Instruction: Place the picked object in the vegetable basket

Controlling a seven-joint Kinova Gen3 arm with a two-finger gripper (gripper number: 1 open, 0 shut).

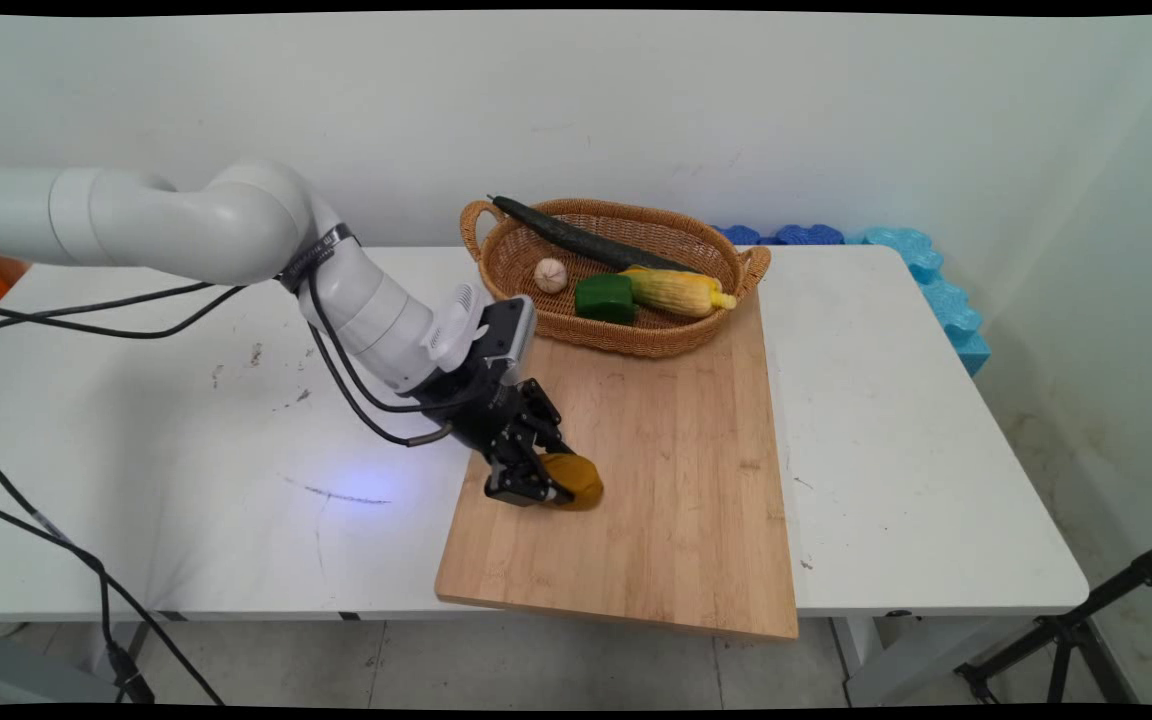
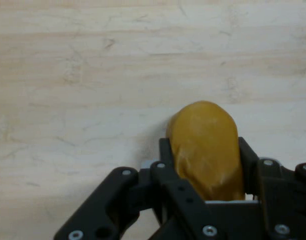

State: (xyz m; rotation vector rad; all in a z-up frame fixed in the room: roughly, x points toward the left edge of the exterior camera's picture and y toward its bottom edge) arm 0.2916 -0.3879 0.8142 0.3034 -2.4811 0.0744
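Observation:
My black gripper (image 1: 558,482) is low over the left part of the wooden cutting board (image 1: 676,480), shut on a yellow-brown potato (image 1: 576,480). In the hand view the potato (image 2: 208,145) sticks out between the two fingers (image 2: 165,150), with the pale board (image 2: 93,75) right behind it. Whether the potato rests on the board or hangs just above it I cannot tell.
A wicker basket (image 1: 511,262) stands at the board's far end and holds a long dark cucumber (image 1: 576,238), a garlic bulb (image 1: 550,274), a green pepper (image 1: 604,298) and a corn cob (image 1: 678,291). Blue foam pieces (image 1: 921,270) lie along the wall at the right.

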